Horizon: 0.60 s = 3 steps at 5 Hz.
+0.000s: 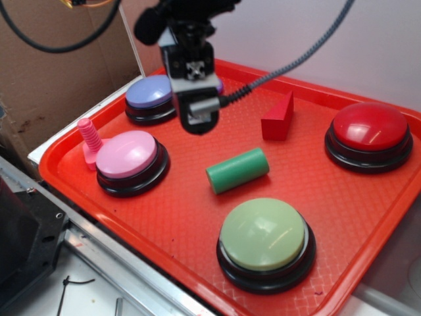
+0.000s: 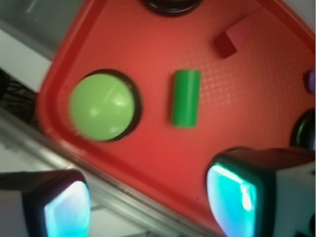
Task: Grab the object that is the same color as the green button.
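The object, a small solid green cylinder (image 1: pixel 237 170), lies on its side in the middle of the red tray (image 1: pixel 187 227), just behind the green button (image 1: pixel 263 236). That button is a wide pale-green dome on a round black base. My gripper (image 1: pixel 198 118) hangs in the air behind and left of the cylinder, near the lavender button, touching nothing. Seen from the wrist, the cylinder (image 2: pixel 186 98) lies ahead of my gripper (image 2: pixel 148 207), with the green button (image 2: pixel 102 106) to its left. The jaws stand wide apart with nothing between them.
A red wedge block (image 1: pixel 279 118) sits behind the cylinder. Around the tray stand a red button (image 1: pixel 370 131), a pink button (image 1: pixel 128 158) and a lavender button (image 1: pixel 151 92). A pink ridged peg (image 1: pixel 89 141) stands by the tray's left rim. Cardboard rises at the back left.
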Tool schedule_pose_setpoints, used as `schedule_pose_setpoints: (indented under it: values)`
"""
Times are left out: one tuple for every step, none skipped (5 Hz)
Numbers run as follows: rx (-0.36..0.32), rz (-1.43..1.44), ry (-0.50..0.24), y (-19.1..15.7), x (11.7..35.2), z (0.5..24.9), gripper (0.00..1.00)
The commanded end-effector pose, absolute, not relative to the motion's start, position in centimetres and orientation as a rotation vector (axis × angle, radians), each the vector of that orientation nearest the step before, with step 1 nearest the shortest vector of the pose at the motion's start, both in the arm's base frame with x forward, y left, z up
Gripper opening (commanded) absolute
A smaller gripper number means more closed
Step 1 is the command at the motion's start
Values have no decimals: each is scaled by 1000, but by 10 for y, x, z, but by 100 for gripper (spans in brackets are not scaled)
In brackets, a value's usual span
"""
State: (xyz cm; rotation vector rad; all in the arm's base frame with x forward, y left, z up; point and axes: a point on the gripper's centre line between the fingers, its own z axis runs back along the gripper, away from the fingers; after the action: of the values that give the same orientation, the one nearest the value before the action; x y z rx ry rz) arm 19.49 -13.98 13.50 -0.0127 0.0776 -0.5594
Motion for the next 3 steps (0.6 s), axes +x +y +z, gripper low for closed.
schedule_pose_setpoints:
  values:
    - [-3,-417,2,-101,211,125,100]
    - [24,-419,63,-108,208,90,100]
    - [40,-460,115,-125,207,66,100]
